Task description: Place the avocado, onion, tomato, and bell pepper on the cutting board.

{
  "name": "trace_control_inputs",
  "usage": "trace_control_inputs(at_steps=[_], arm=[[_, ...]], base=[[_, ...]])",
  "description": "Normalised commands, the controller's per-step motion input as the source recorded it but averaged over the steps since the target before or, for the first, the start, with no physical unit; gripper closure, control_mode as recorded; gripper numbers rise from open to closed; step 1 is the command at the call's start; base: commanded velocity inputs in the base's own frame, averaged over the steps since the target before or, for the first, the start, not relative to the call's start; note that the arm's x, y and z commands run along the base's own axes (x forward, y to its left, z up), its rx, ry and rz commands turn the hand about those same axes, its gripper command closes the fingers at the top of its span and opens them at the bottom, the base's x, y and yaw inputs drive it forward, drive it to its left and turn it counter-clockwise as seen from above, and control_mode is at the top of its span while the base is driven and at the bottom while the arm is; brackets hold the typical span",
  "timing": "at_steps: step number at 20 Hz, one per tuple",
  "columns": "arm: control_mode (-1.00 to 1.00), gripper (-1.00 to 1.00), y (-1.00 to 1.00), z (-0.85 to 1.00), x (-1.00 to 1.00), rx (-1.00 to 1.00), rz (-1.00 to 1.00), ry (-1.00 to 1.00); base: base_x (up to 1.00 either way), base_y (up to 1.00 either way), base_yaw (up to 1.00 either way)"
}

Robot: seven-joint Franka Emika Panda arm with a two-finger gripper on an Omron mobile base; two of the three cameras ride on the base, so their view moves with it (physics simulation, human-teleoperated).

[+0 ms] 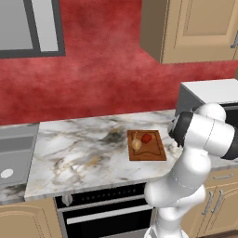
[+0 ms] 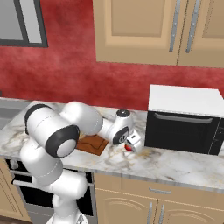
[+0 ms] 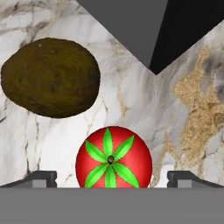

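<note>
Currently the step in hand looks like the pick of the tomato [image 3: 113, 157]. The cutting board [image 1: 153, 152] lies on the marble counter [image 1: 83, 158] left of the microwave [image 2: 183, 118] and already carries the onion [image 1: 136, 144] and a red item, probably the bell pepper [image 1: 146, 137]. The avocado [image 3: 50, 78] sits on bare marble off the board, just beyond the tomato in the hand view, apart from it. The tomato rests on the counter near the microwave's front corner, stem cap up. The gripper [image 3: 112, 178] hovers directly above it with its fingers spread wide, one tip on each side, nothing pinched.

Next move, by my reading: descend straight down until the tips bracket the fruit's widest part, then close gently; round skin may roll or slip. Avoid nudging the avocado.

Surroundings: red wall, tan cabinets above, oven [image 1: 107, 214] below the counter, sink [image 1: 14, 158] at far left.
</note>
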Motion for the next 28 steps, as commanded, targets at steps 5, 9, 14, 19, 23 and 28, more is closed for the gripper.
trace_control_inputs(at_steps=[5, 9, 14, 19, 23, 28], arm=[[-1.0, -1.0, 0.03, -0.17, 0.02, 0.0, 0.0, -0.02], [-1.0, -1.0, -0.04, -0.09, 0.01, 0.0, 0.0, -0.02], [-1.0, 1.0, 0.0, -0.12, 0.0, -0.01, 0.0, 0.0], [-1.0, 1.0, 0.0, 0.06, 0.02, 0.0, -0.01, 0.0], [-1.0, 1.0, 0.11, 0.48, 0.04, 0.02, -0.06, -0.04], [-1.0, 1.0, 0.38, 0.49, 0.01, 0.02, -0.04, -0.03]], base=[[0.0, 0.0, 0.0], [0.0, 0.0, 0.0], [0.0, 0.0, 0.0], [0.0, 0.0, 0.0], [0.0, 0.0, 0.0], [0.0, 0.0, 0.0]])
